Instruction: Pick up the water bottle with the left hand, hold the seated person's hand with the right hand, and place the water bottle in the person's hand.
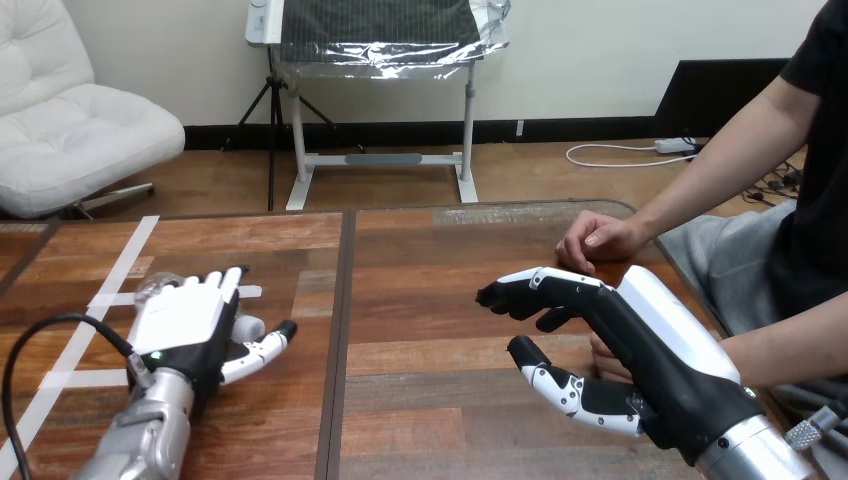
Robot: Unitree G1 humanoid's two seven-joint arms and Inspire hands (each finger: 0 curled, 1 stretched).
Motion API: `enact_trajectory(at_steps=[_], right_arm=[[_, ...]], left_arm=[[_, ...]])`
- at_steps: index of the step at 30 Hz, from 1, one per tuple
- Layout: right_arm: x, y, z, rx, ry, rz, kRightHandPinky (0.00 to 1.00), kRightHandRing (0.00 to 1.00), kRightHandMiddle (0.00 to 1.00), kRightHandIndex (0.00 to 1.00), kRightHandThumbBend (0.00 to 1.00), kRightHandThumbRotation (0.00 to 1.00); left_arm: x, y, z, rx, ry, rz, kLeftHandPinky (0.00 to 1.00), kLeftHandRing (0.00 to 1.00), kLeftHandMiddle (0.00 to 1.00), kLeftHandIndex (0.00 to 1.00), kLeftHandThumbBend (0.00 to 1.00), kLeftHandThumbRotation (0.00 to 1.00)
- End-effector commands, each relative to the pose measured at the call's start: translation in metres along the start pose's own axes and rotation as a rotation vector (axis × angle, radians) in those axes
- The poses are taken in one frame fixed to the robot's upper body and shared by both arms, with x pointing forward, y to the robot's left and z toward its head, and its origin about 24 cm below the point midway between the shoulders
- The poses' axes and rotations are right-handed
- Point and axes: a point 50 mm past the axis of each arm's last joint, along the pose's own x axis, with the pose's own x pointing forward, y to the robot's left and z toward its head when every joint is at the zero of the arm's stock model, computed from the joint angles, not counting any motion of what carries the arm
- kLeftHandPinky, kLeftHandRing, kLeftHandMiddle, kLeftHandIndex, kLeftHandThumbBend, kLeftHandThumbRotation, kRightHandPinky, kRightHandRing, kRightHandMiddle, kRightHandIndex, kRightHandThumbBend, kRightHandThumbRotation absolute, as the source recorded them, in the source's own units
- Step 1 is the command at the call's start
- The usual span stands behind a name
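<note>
The clear water bottle [152, 289] lies on the left half of the wooden table [430, 300], mostly hidden under my left hand [188, 325]. That hand is spread flat above it with straight fingers and the thumb out to the right. My right hand [610, 320] reaches in over the right half, fingers pointing left and thumb spread below them, nothing clasped. The person's upper hand [598, 240] rests loosely curled on the table just beyond my right hand. A little of the person's lower hand [602, 352] peeks out behind my right palm; I cannot tell if they touch.
White tape strips [128, 252] cross the table's left part. A dark seam [343, 330] splits the tabletop down the middle. The person's forearms come in from the right edge.
</note>
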Motion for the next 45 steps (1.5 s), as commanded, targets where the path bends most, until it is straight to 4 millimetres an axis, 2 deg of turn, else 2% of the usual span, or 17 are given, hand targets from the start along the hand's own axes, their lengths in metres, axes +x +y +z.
enact_trajectory(at_steps=[1, 15, 30, 45], right_arm=[[0.005, -0.011, 0.010, -0.034, -0.052, -0.038, 0.67, 0.73, 0.74, 0.72, 0.24, 0.00], [0.006, -0.011, 0.011, -0.037, -0.052, -0.035, 0.68, 0.74, 0.74, 0.72, 0.24, 0.00], [0.006, -0.012, 0.010, -0.037, -0.048, -0.037, 0.69, 0.74, 0.74, 0.72, 0.24, 0.00], [0.007, -0.013, 0.011, -0.045, -0.053, -0.037, 0.70, 0.74, 0.74, 0.72, 0.24, 0.00]], left_arm=[[0.002, 0.004, 0.015, -0.029, -0.058, 0.040, 1.00, 1.00, 1.00, 1.00, 0.49, 1.00], [-0.008, -0.007, 0.016, -0.070, -0.063, 0.022, 1.00, 1.00, 1.00, 1.00, 0.48, 1.00], [-0.021, -0.017, 0.022, -0.113, -0.085, 0.028, 1.00, 1.00, 1.00, 1.00, 0.51, 1.00], [-0.033, -0.016, 0.026, -0.114, -0.111, 0.053, 1.00, 1.00, 1.00, 1.00, 0.51, 1.00]])
